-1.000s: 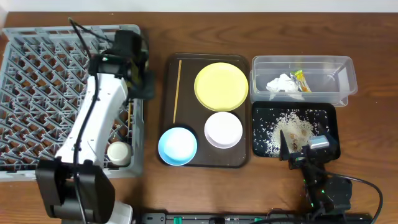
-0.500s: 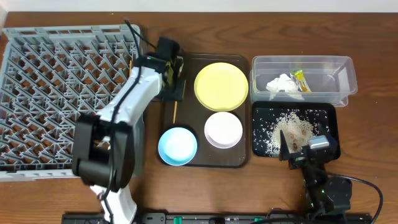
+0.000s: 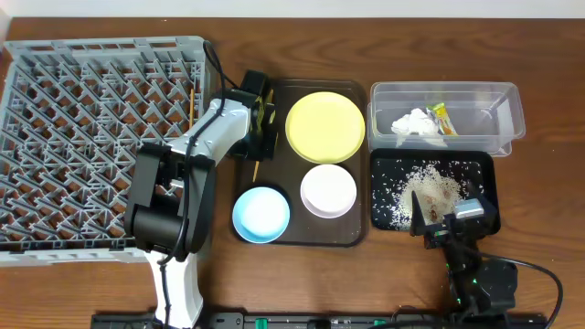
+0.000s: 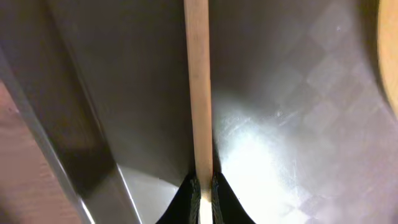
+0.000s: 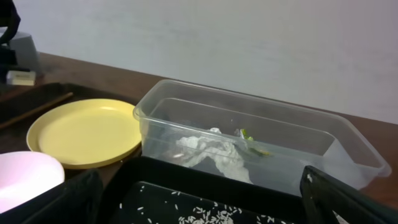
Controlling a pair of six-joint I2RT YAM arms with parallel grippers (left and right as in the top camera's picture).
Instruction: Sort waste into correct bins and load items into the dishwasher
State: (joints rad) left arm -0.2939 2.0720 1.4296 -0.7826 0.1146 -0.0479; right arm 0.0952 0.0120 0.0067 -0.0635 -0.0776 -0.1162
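Overhead, left gripper (image 3: 259, 123): down on the left strip of the brown tray (image 3: 279, 174), straddling the chopstick (image 3: 255, 167), whose near end pokes out below it.
Overhead, why there: the stick lies along the tray's left side, just beside the rack (image 3: 82, 137), so the carry across looks short.
Overhead, in the way: the plate (image 3: 324, 126) sits just right of the gripper. The blue bowl (image 3: 260, 214) and white bowl (image 3: 328, 190) are nearer the front. The tray rim and rack wall stand between stick and lattice, so I judge a lift must come first.
Overhead, right gripper (image 3: 441, 222): over the near right corner of the black tray (image 3: 480, 169), beside the rice (image 3: 425, 187). The tissue (image 3: 411, 124) and wrapper (image 3: 443, 117) lie in the tub (image 3: 507, 119) behind.
Left wrist, claw: fingertips (image 4: 186, 198) drawn in to a narrow slot, one on each side of the chopstick (image 4: 198, 93) and touching it. The stick appears to lie on the tray floor, unlifted.
Left wrist, surroundings: the stick runs centred between the fingers, which should keep it from twisting. The tray's sloped wall is close on the left, the plate edge at far right.
Right wrist, claw: fingers (image 5: 59, 202) far apart at the bottom corners, nothing between them.
Right wrist, surroundings: tub ahead with tissue and wrapper inside, plate to its left, black tray with rice just below.
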